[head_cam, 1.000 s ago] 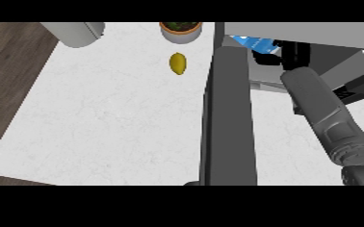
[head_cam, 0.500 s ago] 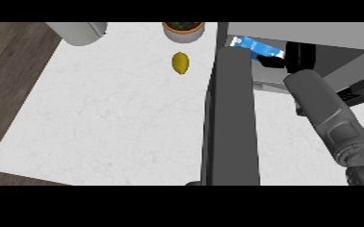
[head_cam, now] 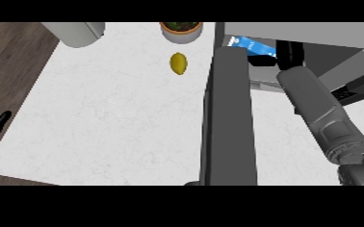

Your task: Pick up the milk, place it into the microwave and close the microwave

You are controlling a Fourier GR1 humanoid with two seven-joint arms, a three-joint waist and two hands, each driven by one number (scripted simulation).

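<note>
The milk (head_cam: 247,45), a blue and white carton, lies tilted inside the open microwave (head_cam: 298,30) at the upper right. My right hand (head_cam: 289,54) is at the carton's right end, with the thumb (head_cam: 262,61) just below the carton and the fingers curled at its side. The grey right forearm (head_cam: 316,108) comes up from the lower right. The microwave door (head_cam: 227,120) stands open, a dark grey slab running down the middle of the view. Only a black sliver of my left hand (head_cam: 4,119) shows at the left edge.
A yellow lemon (head_cam: 178,63) lies on the white counter (head_cam: 107,115) left of the door. A potted plant (head_cam: 181,29) stands behind it, and a grey rounded vessel (head_cam: 74,31) sits at the back left. Dark wood floor borders the counter's left edge.
The right arm has pushed a little further left into the microwave, and the milk has shifted left with it. The door has not moved.
</note>
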